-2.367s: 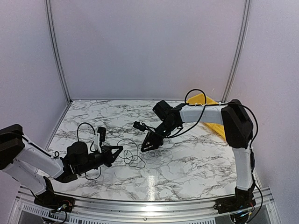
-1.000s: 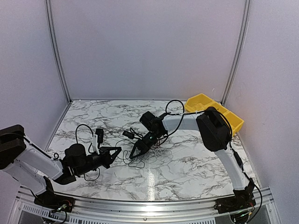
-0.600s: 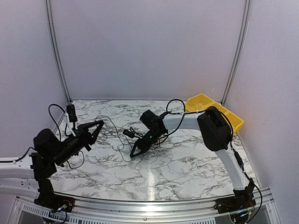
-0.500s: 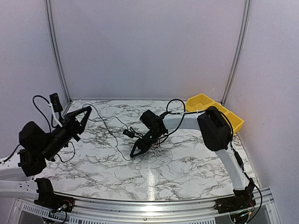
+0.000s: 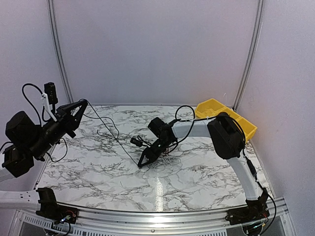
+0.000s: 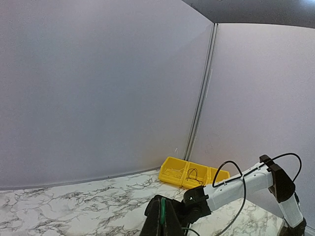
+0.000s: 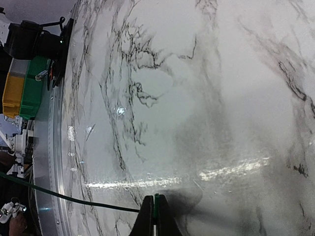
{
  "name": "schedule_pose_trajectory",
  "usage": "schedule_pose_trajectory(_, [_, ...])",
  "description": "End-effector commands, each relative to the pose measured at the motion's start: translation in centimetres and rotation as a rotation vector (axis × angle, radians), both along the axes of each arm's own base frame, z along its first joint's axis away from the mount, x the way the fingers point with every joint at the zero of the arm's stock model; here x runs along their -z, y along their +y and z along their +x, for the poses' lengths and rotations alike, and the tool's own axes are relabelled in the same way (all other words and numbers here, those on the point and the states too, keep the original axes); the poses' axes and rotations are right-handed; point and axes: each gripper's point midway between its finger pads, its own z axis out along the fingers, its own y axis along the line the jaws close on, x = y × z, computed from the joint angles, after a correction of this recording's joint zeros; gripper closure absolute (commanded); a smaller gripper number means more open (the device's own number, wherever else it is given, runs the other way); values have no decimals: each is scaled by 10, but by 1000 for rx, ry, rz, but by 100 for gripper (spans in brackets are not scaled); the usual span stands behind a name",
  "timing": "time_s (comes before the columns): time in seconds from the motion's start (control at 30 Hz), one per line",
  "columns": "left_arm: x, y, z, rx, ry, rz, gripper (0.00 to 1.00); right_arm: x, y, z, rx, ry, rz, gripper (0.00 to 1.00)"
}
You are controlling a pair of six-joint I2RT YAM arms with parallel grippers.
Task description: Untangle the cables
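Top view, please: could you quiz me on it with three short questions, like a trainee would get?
1. True or false: the left gripper, high above the table, is shut on a thin black cable.
2. Where is the right gripper? A) up by the back wall B) low on the table, beside the loose tangle C) out of view
3. Fill in: the yellow bin stands at the table's far ____ corner.
Key: 1 true; 2 B; 3 right.

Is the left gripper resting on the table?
No, the left gripper is high above the table, a thin cable running down to the right gripper.
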Motion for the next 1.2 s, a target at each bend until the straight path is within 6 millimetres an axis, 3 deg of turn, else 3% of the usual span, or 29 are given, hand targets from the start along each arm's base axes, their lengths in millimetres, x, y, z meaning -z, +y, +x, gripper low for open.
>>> schedule_pose_trajectory(0.0, [-33, 10, -3, -34, -67, 3, 100, -1, -4, 9, 21, -31, -12, 100])
schedule_pose_trajectory(0.17, [-14, -2, 4, -24, -22, 32, 100, -10, -4, 8, 10, -31, 15, 100])
schedule_pose_trajectory(0.43, [53, -22, 25, -43, 123, 113, 100, -74, -5, 17, -10, -172, 106, 100])
schedule_pose_trajectory(0.7, [117, -40, 43, -69, 259, 208, 100, -118, -15, 20, -23, -318, 138, 100])
schedule_pose_trajectory(0.9, [140, -53, 50, -65, 305, 248, 100, -146, -17, 12, -52, -336, 196, 96])
schedule_pose_trajectory(1.07, [153, -62, 54, -53, 325, 267, 100, -161, -18, -3, -95, -260, 270, 78])
schedule_pose_trajectory(1.17, [156, -66, 55, -42, 327, 262, 100, -167, -17, -9, -116, -230, 303, 74])
